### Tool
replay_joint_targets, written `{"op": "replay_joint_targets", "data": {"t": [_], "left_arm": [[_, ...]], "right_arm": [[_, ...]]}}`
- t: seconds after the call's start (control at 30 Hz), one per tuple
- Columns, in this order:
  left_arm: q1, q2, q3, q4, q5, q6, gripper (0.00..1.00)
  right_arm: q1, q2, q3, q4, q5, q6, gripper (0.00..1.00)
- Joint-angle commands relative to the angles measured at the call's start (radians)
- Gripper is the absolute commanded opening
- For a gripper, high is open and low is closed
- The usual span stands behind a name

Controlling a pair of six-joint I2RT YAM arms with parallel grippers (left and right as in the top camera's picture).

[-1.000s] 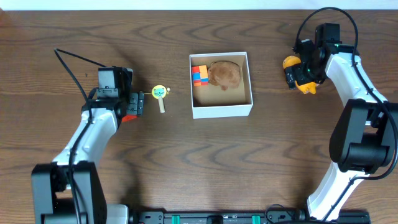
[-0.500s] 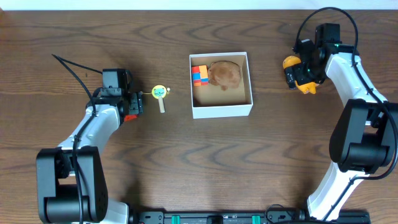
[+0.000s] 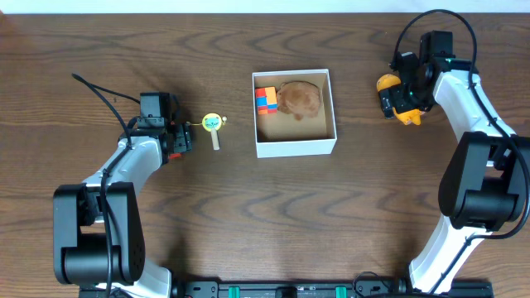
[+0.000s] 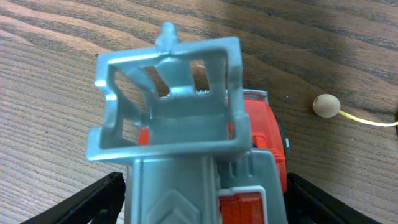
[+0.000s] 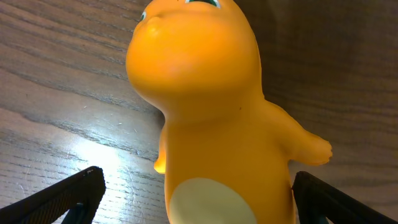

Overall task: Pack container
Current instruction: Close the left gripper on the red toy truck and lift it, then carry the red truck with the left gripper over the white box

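At the middle of the dark wooden table (image 3: 248, 207) sits the small square container with low white walls and a tan cardboard floor (image 3: 296, 147). It holds a red, orange and blue block toy (image 3: 265, 100) and a brown rounded lump (image 3: 299, 99). Left of it lies a yellow-green round toy on a stick (image 3: 214, 124). The left gripper (image 3: 179, 139) straddles a grey and red plastic toy (image 4: 180, 124); whether its fingers press it cannot be told. The right gripper (image 3: 396, 99) stands spread wide around an orange rubber figure (image 5: 205, 93), with a gap showing on one side.

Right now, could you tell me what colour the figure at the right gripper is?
Orange figure, pale belly; best in right wrist view.
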Motion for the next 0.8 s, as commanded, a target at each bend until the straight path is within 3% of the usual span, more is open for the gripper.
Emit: {"op": "replay_joint_targets", "data": {"t": [0.0,0.07,0.17,0.43,0.6,0.77], "left_arm": [[-0.002,0.013,0.008,0.002,-0.014,-0.009,0.74],[-0.002,0.013,0.008,0.001,-0.014,-0.009,0.58],[-0.002,0.013,0.008,0.001,-0.014,-0.009,0.51],[-0.002,-0.036,0.008,0.001,-0.014,-0.008,0.42],[-0.003,-0.166,0.008,-0.015,-0.014,-0.009,0.31],[-0.020,-0.340,0.008,-0.068,0.035,-0.010,0.30]], "right_arm": [[0.008,0.007,0.003,-0.001,-0.007,-0.002,0.99],[0.008,0.007,0.003,-0.001,-0.007,-0.002,0.99],[0.008,0.007,0.003,-0.001,-0.007,-0.002,0.99],[0.008,0.007,0.003,-0.001,-0.007,-0.002,0.99],[0.008,0.007,0.003,-0.001,-0.007,-0.002,0.99],[0.008,0.007,0.003,-0.001,-0.007,-0.002,0.99]]}}
